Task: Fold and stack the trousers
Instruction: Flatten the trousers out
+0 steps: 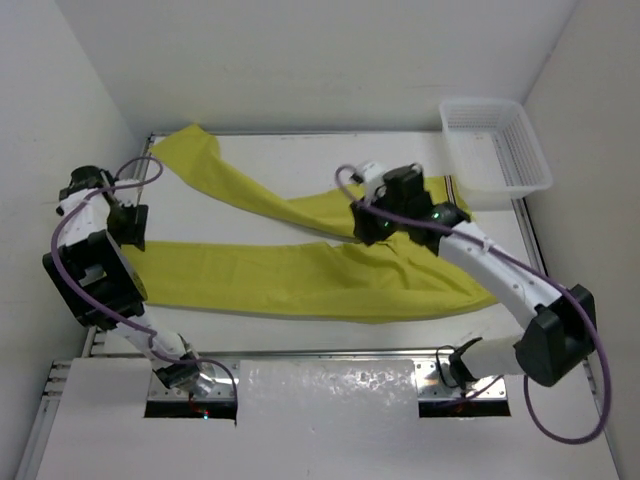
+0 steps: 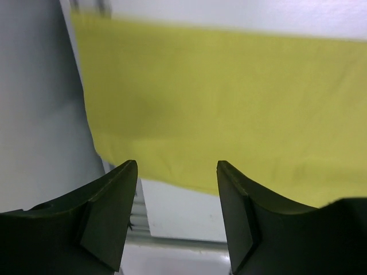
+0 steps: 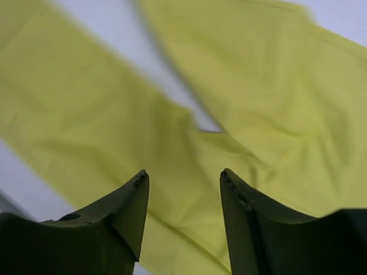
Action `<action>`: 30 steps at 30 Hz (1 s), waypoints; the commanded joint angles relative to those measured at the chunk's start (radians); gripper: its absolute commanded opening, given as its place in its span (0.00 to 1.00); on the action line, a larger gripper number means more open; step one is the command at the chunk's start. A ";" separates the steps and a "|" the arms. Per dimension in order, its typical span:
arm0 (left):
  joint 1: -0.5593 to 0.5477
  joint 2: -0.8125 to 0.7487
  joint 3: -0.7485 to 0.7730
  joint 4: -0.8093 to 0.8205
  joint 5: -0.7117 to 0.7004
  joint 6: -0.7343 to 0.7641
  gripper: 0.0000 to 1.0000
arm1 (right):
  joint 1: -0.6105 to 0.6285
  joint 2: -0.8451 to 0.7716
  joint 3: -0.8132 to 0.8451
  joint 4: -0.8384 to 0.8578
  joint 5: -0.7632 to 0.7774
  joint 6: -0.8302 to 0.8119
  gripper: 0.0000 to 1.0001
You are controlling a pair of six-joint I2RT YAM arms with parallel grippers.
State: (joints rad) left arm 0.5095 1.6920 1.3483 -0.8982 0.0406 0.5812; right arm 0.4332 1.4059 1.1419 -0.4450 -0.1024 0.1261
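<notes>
Top external: both arms bent over trousers (image 1: 300, 270); L gripper (image 2: 176, 167) & R gripper (image 3: 183, 175) released, empty.

A white table (image 1: 300, 165) fills the middle of the top view, boxed in by pale walls at the left, back and right. The mustard yellow-green trousers (image 1: 300, 275) lie spread flat on it. Their waist end is at the right of the frame and the two legs splay apart towards the left. One leg runs straight across the centre to the left edge. The other angles up to the upper left corner of the tabletop, with bare white surface showing between them. A white plastic mesh basket (image 1: 530, 150) sits in the upper right corner, just beside the trousers' waist end.
</notes>
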 commanded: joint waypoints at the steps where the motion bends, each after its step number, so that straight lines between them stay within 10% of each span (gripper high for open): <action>1: 0.136 0.018 -0.063 -0.053 0.035 -0.037 0.55 | 0.188 -0.047 -0.153 -0.096 -0.005 -0.197 0.48; 11: 0.149 0.055 -0.248 0.165 -0.103 -0.043 0.56 | 0.607 0.027 -0.283 -0.144 0.215 -0.292 0.51; 22: 0.147 0.080 -0.276 0.209 -0.122 -0.006 0.56 | 0.630 0.215 -0.281 -0.021 0.470 -0.243 0.38; 30: 0.147 0.106 -0.265 0.216 -0.105 -0.014 0.56 | 0.644 0.209 -0.317 -0.032 0.383 -0.267 0.13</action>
State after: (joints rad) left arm 0.6605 1.7870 1.0718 -0.7120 -0.0742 0.5674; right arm 1.0664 1.6535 0.8433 -0.4969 0.3035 -0.1314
